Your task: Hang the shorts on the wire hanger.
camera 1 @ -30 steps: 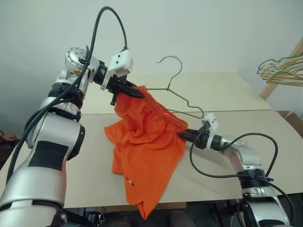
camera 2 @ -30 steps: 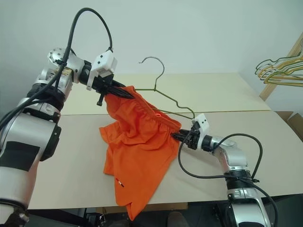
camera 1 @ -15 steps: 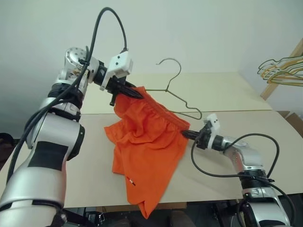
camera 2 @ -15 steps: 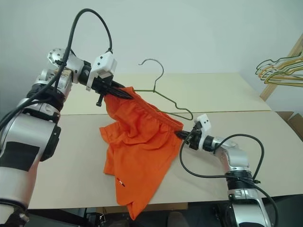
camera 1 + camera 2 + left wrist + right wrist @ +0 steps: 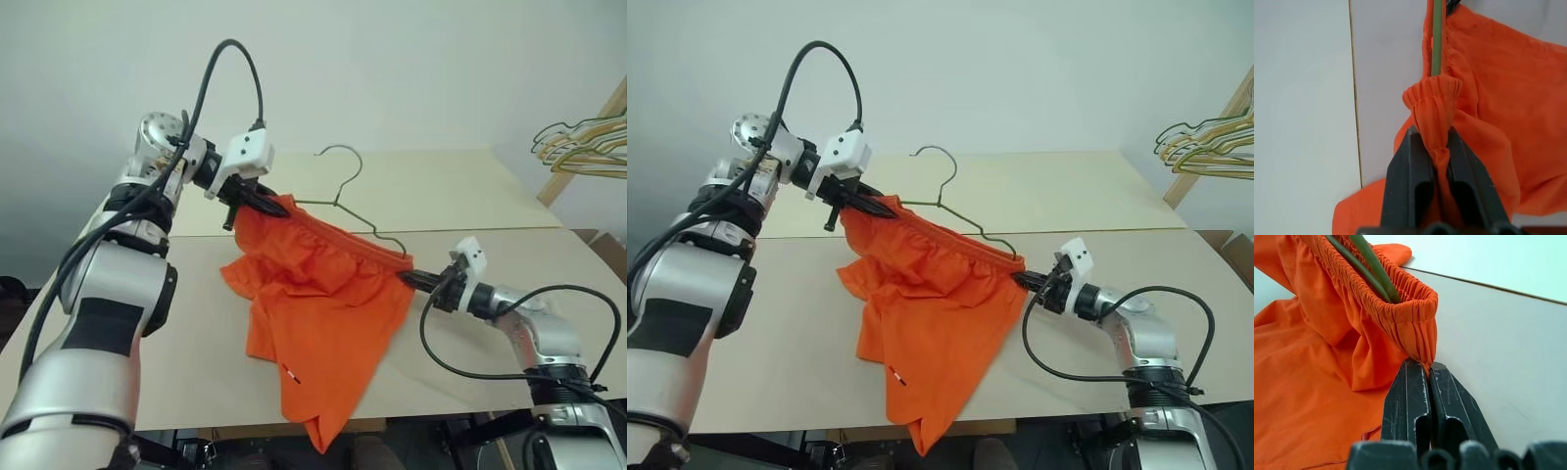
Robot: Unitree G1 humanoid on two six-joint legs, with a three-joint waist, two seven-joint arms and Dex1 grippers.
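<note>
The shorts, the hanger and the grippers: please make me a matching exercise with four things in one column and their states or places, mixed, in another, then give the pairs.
Things:
1. shorts
2. wire hanger
3. left gripper
4. bunch of hangers

States or places:
A. far right, beside the table
B. shut on one waistband end
C. orange, waistband stretched between both grippers
D. runs inside the waistband, hook up

Pairs: 1-C, 2-D, 3-B, 4-A
</note>
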